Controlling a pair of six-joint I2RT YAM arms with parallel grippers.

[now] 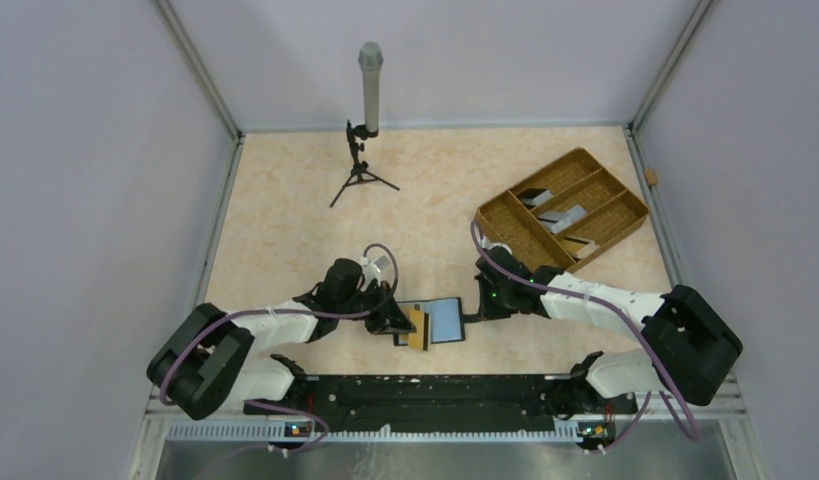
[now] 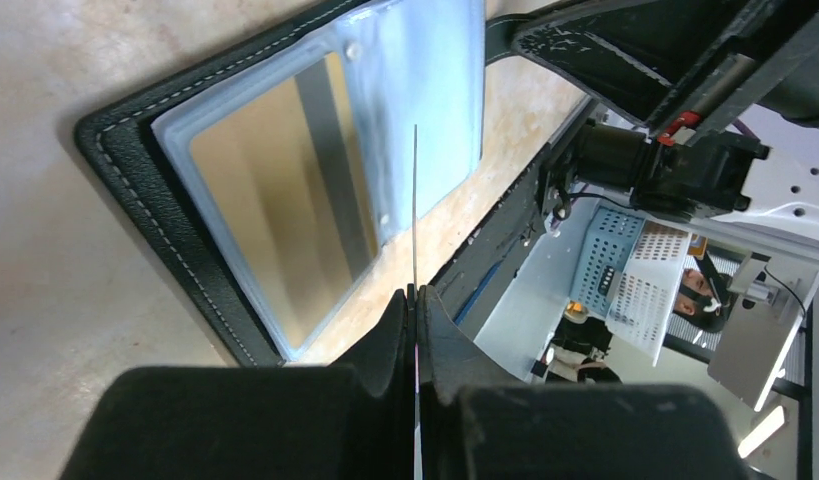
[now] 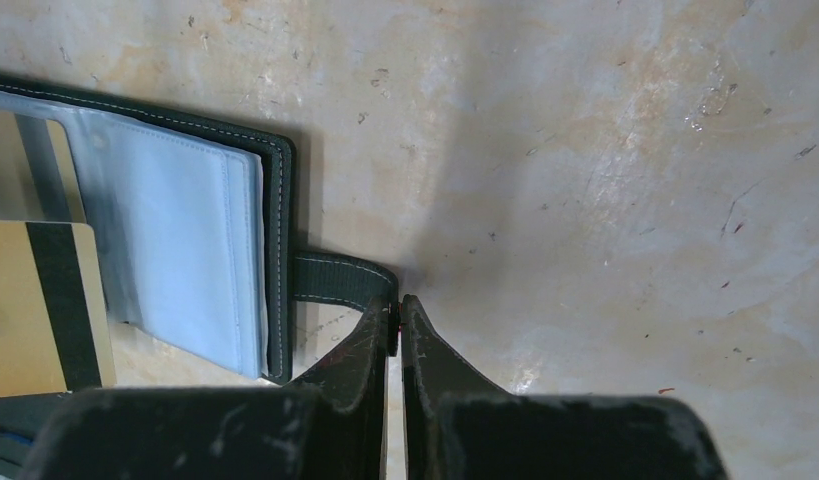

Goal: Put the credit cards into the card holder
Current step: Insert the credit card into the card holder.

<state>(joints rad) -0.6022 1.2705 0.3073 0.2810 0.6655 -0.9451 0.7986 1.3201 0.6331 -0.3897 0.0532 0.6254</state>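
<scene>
Left gripper (image 2: 416,297), lower centre, pinches credit card (image 3: 10,310) | right gripper (image 3: 396,310) nips clasp tab (image 3: 340,278) | step: insertion | next: align with card holder (image 3: 175,230) pocket

Both arms are stretching forward and bending inward toward each other. The left gripper (image 2: 416,296) is pinching a thin card (image 2: 415,200) edge-on between its fingers (image 2: 447,345). The right gripper (image 3: 396,318) is holding its fingers pressed together.

Table (image 1: 285,200): beige marbled top. On it:
- mic tripod (image 1: 361,182), back, left of centre
- brown divided tray (image 1: 482,213), back right, skewed
- small tan block (image 1: 651,177), right edge, just beside tray
- wallet (image 1: 447,320), open, front centre, apart from tray
</scene>
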